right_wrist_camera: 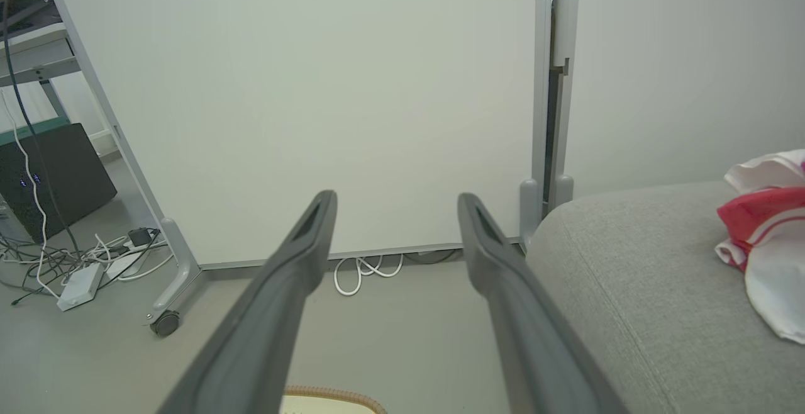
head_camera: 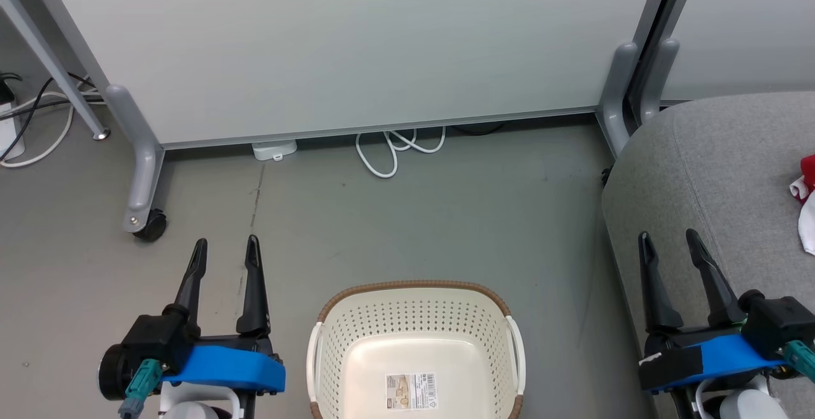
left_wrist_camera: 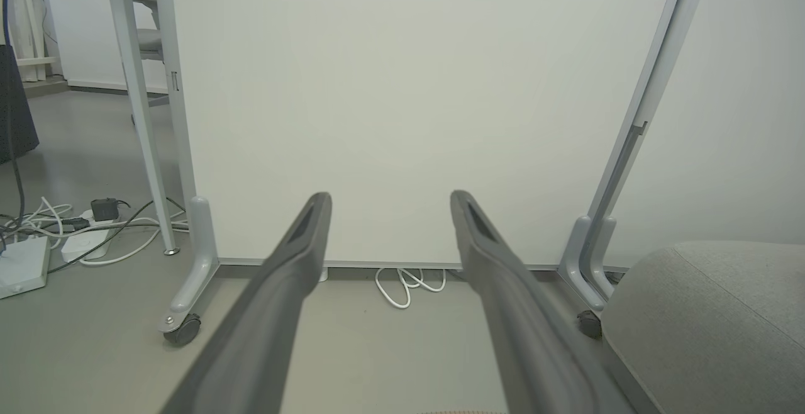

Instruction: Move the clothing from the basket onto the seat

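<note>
The basket [head_camera: 415,284] sits on the grey floor right in front of the robot, between its two arms. It is cream and full of small holes, with a brown woven-look rim and white handles at 9 and 3 o'clock. Its smooth pale bottom is in plain sight, with a barcode label [head_camera: 411,391] stuck flat on it; the near part of the basket is cut off by the lower edge of the head view.

Off at about 2 o'clock from the basket stands the seat [head_camera: 700,170], a big light grey upholstered block with rounded corners. The clothing [head_camera: 808,167] lies on top of it, well apart from the basket: a crumpled heap of bright red and white cloth. From the head it runs off the right edge, so I cannot tell whether it is one garment or two.

The left gripper [head_camera: 227,241] hangs at 9 o'clock from the basket, over bare floor, its long dark fingers spread wide with nothing between them. The right gripper [head_camera: 667,234] is at 3 o'clock, over the seat's near corner, spread just as wide and touching no cloth.

At 12 o'clock a white partition panel [head_camera: 356,49] on castors closes the scene, a loop of white cable [head_camera: 395,148] lying at its foot.
</note>
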Available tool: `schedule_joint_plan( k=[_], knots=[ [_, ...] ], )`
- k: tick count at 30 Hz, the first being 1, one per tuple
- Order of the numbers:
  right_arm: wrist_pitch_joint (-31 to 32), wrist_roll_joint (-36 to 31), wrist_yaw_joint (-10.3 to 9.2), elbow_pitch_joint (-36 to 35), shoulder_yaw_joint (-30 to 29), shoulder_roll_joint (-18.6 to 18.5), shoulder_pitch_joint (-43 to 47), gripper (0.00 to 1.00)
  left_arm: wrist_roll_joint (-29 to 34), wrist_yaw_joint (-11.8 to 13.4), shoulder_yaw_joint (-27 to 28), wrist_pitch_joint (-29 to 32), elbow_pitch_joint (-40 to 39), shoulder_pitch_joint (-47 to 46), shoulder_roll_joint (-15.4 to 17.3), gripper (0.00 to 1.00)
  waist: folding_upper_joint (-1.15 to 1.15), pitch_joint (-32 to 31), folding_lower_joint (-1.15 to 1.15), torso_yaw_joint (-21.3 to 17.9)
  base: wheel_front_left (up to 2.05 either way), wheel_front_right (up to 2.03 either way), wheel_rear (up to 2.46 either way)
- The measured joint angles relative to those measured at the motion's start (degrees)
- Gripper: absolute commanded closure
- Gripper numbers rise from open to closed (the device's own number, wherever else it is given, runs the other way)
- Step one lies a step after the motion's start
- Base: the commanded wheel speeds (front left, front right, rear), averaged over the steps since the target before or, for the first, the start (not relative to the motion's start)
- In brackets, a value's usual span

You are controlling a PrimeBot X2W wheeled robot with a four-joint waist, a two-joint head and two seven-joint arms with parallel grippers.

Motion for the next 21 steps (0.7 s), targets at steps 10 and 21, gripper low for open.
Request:
schedule_joint_plan(
  k=[10,21],
  knots=[
    [0.0,0.0,0.0,0.1,-0.4,0.6,0.7,0.0,0.0,0.2,-0.2,0.0,0.3,0.3,0.0,0.0,0.0,-0.3,0.0,0.2,0.0,0.0,0.0],
    [0.4,0.2,0.0,2.6,-0.2,0.9,1.5,1.0,0.0,0.2,-0.2,0.4,2.8,1.8,0.0,1.0,0.0,-0.1,0.0,0.2,0.0,0.0,0.0]
  ],
)
